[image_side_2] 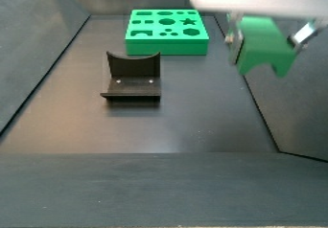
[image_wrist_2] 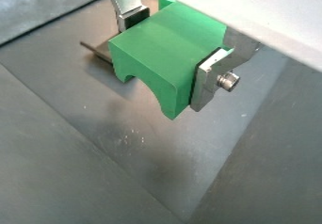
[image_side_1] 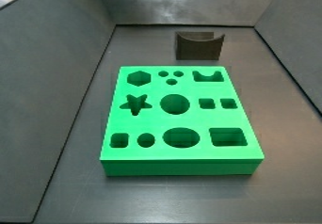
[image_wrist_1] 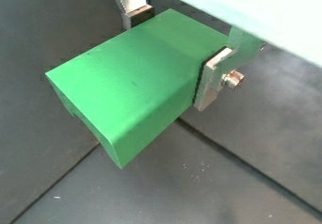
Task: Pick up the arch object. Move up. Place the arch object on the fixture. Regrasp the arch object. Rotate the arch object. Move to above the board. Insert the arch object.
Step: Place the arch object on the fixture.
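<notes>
The gripper (image_wrist_2: 170, 49) hangs in mid-air, its silver fingers (image_wrist_2: 212, 79) pinching the small green arch-notched block (image_wrist_2: 164, 51), well apart from the dark fixture (image_side_2: 132, 77).

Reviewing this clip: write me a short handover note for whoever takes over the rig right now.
Gripper: shut on the arch object, raised off the floor, beside the fixture rather than over it.
Fixture: empty.
Board: flat on the floor, every hole open.
Done: pick-up and lift.
Left: place the arch on the fixture, regrasp, rotate, move above the board, insert.
</notes>
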Tool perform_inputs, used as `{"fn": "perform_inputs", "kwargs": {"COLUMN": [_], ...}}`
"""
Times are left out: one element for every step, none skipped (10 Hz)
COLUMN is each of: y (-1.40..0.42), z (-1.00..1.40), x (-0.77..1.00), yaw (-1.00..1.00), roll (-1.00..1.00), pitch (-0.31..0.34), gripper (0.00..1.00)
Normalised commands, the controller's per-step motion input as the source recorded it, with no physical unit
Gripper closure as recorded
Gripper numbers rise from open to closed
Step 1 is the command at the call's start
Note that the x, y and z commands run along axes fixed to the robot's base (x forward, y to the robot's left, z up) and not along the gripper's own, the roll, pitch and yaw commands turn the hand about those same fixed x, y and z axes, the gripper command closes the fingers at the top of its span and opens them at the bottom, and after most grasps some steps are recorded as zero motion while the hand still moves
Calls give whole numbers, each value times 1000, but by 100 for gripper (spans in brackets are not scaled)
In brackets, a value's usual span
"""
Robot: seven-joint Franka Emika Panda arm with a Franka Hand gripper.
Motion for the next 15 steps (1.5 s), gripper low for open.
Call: {"fn": "perform_inputs", "kwargs": {"y": [12, -917, -904, -830, -763, -675, -583, -501, -441, -396, -296, -229, -182, -136, -106], "z": [248, -13, -69, -49, -46, -47, -45, -43, -39, -35, -31, -26, -24, -17, -14], "x": [2, 1000, 1000, 1000, 1000, 1000, 1000, 1000, 1000, 1000, 1000, 1000, 1000, 1000, 987], "yaw": [13, 650, 614, 417, 283, 189, 129, 81, 65, 57, 46, 42, 41, 44, 48], "roll": [61, 421, 421, 358, 256, 178, 139, 114, 118, 122, 132, 139, 143, 151, 156], "pitch": [112, 155, 156, 112, 78, 66, 66, 76, 86, 92, 110, 121, 130, 141, 148], "gripper": [100, 100, 100, 100, 100, 100, 100, 100, 100, 100, 100, 100, 100, 100, 100]}}
